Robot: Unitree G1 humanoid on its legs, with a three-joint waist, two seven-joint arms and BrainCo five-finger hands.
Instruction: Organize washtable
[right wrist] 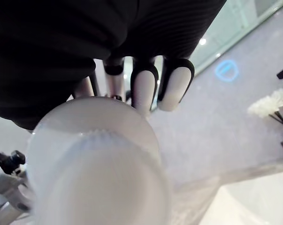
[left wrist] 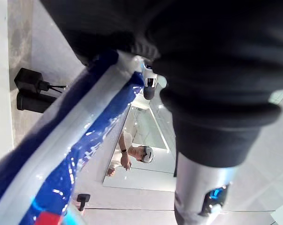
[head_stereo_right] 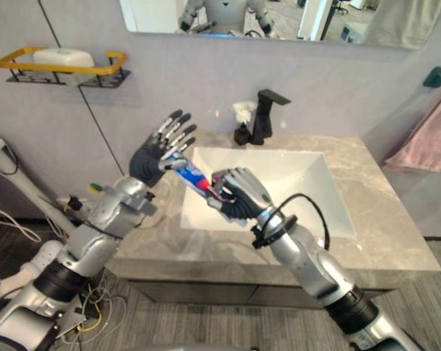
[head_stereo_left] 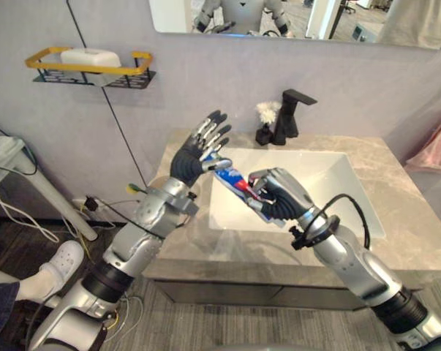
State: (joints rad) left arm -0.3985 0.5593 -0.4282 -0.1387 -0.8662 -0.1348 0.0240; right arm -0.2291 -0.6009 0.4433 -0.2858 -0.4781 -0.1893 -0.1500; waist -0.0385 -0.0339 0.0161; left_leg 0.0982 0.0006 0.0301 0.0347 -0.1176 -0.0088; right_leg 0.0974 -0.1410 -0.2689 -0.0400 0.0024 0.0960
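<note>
A blue, white and red toothpaste tube [head_stereo_left: 233, 179] hangs in the air over the left part of the white sink [head_stereo_left: 319, 172]. My right hand [head_stereo_left: 279, 196] is shut on its lower end, fingers curled round it; the tube's white cap end [right wrist: 96, 164] looms close in the right wrist view. My left hand [head_stereo_left: 202, 150] stands open with straight fingers spread upward, and its thumb touches the tube's upper end [head_stereo_right: 178, 165]. The tube [left wrist: 71, 154] runs right past the left hand in the left wrist view.
A black faucet [head_stereo_left: 288, 115] with white flowers in a small black vase beside it stands behind the sink on the grey stone counter [head_stereo_left: 417, 227]. A yellow-rimmed wall shelf [head_stereo_left: 88, 67] holds a white item. A pink towel [head_stereo_right: 425, 139] hangs at right. A person's white shoe [head_stereo_left: 59, 265] rests on the floor at left.
</note>
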